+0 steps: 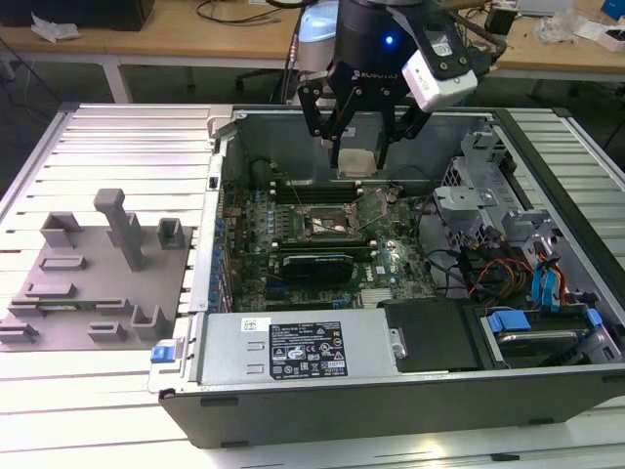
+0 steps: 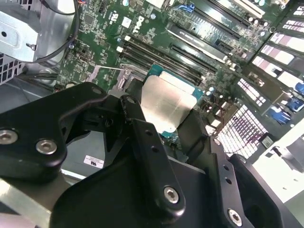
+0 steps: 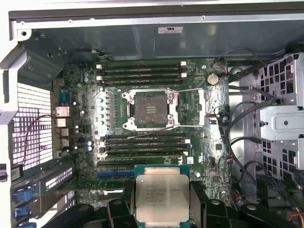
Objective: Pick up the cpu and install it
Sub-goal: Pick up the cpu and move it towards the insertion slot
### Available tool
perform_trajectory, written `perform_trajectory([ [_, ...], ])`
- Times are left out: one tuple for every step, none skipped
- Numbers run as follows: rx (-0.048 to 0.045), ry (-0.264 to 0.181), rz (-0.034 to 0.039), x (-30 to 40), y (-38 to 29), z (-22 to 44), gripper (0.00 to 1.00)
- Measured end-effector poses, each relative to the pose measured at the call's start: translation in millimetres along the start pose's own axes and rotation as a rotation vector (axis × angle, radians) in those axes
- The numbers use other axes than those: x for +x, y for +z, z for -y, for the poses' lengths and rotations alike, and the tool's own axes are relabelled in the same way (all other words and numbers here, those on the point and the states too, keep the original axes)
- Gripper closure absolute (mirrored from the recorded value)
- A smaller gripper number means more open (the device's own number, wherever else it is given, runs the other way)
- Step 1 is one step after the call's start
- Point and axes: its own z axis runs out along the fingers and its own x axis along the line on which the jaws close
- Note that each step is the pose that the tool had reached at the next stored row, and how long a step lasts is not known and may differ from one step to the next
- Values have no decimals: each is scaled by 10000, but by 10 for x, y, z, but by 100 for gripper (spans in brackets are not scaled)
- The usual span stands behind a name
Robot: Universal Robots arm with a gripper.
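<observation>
The cpu, a thin square chip with a silvery top plate, is clamped between the black fingers of my gripper, which is shut on its two opposite edges. In the exterior view it hangs above the motherboard inside the open computer case, a little behind the socket. In the first wrist view the cpu sits flat in the gripper, apart from the open socket, whose metal load plate is flipped aside. The second wrist view shows the cpu from close up in the gripper.
Memory slots flank the socket on both sides. A power supply lies along the case's near wall; a drive cage and loose cables fill the exterior view's right. A grey fixture plate with blocks lies outside the case on the left.
</observation>
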Motion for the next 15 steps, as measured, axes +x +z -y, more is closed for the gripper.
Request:
perform_trajectory([
  [-1,1,0,-4,25,-6,45],
  [-1,1,1,-6,44,-11,45],
  [-2,0,0,-7,63,-18,45],
  [-2,0,-1,-7,82,-26,45],
  [-2,-1,-1,-6,100,-34,45],
  [-3,-1,0,-6,122,-47,45],
  [-2,-1,-1,-5,140,-60,45],
  [-3,0,0,-4,172,-85,45],
  [-3,-1,0,-4,189,-99,45],
  [-4,-2,-1,-3,209,-117,45],
  [-6,-1,0,-2,246,-150,45],
  [-10,-1,0,-1,279,-176,45],
  [-12,0,-1,1,313,-198,45],
  [-15,0,-1,1,336,-211,45],
  [-17,-1,-1,2,357,-223,45],
])
